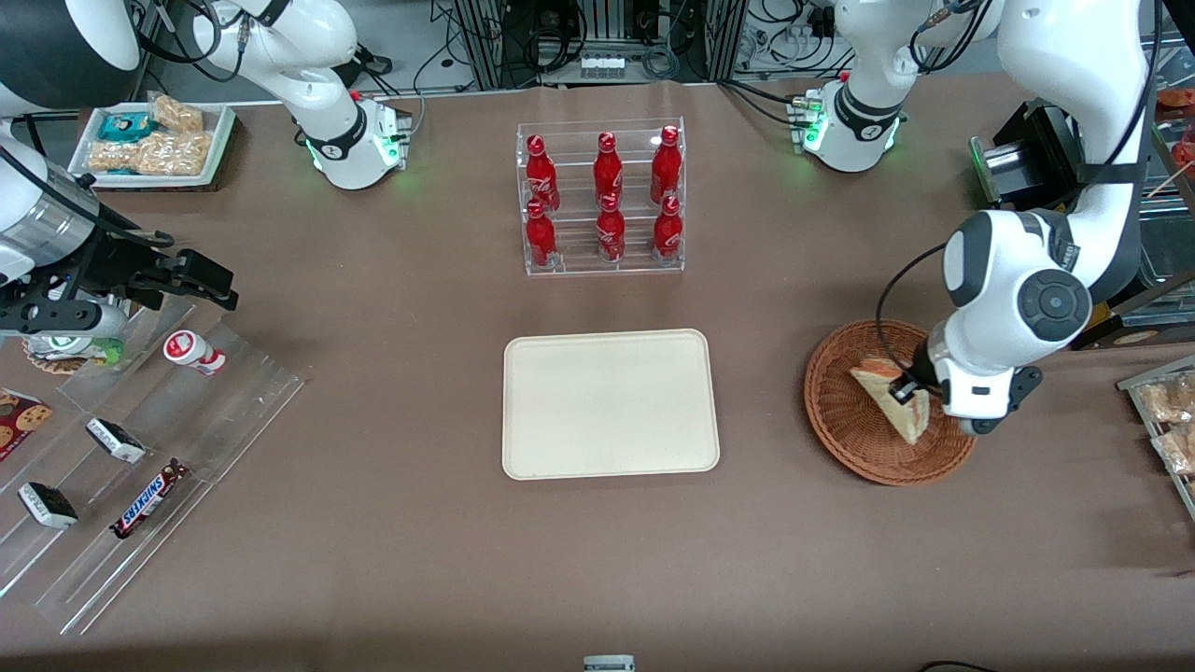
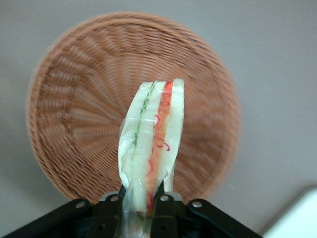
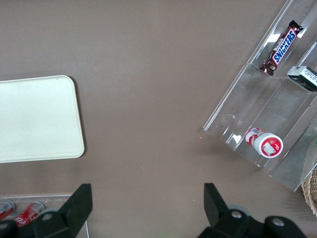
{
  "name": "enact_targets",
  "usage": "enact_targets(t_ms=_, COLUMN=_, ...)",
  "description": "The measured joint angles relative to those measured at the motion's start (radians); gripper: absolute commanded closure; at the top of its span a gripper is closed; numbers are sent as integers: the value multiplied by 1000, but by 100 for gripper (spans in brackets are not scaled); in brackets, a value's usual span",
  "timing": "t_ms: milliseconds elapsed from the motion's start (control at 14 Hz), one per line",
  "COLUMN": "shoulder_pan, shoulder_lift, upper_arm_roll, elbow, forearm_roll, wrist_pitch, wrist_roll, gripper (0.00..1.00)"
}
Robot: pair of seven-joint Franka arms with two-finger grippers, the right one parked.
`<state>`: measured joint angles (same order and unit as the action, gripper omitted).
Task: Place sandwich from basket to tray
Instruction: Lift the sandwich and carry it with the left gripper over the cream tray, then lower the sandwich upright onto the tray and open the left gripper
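Observation:
The sandwich (image 1: pixel 894 403), a pale triangular wedge with red and green filling along its cut edge (image 2: pixel 154 133), hangs above the round woven basket (image 1: pixel 845 425). My left gripper (image 1: pixel 907 390) is shut on it, both fingers pressing the wedge's sides (image 2: pixel 141 201). The basket (image 2: pixel 79 109) lies directly under the sandwich and holds nothing else. The cream rectangular tray (image 1: pixel 611 403) lies bare in the middle of the table, beside the basket toward the parked arm's end; one corner of it shows in the left wrist view (image 2: pixel 297 218).
A clear rack of red bottles (image 1: pixel 602 198) stands farther from the front camera than the tray. A stepped acrylic stand with snack bars (image 1: pixel 140 467) sits toward the parked arm's end. Wrapped snacks (image 1: pixel 1167 411) lie at the working arm's edge.

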<state>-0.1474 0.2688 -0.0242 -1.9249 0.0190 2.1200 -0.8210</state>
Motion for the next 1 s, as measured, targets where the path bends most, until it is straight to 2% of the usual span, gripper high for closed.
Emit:
enact_targets(t_ms=286, shoulder_pan=-214, shoulder_lift=51, upper_arm_roll=-8, elbow=76, forearm_roll=-3, wrist_pitch=20, wrist_roll=-94, gripper=90)
enact_targets(t_ms=643, shoulder_pan=-461, shoulder_lift=270, upper_arm_roll=-9, elbow=313, forearm_roll=-1, wrist_pitch=46, wrist_roll=-185, gripper=91)
enact_targets(t_ms=786, shoulder_pan=-532, shoulder_lift=334, upper_arm_roll=-6, elbow=373, forearm_roll=3, wrist_pitch=68, wrist_roll=-194, gripper=91)
enact_targets(t_ms=1000, shoulder_pan=-595, shoulder_lift=385, upper_arm_roll=-4, elbow=401, forearm_roll=50, wrist_pitch=107, wrist_roll=-200, gripper=90)
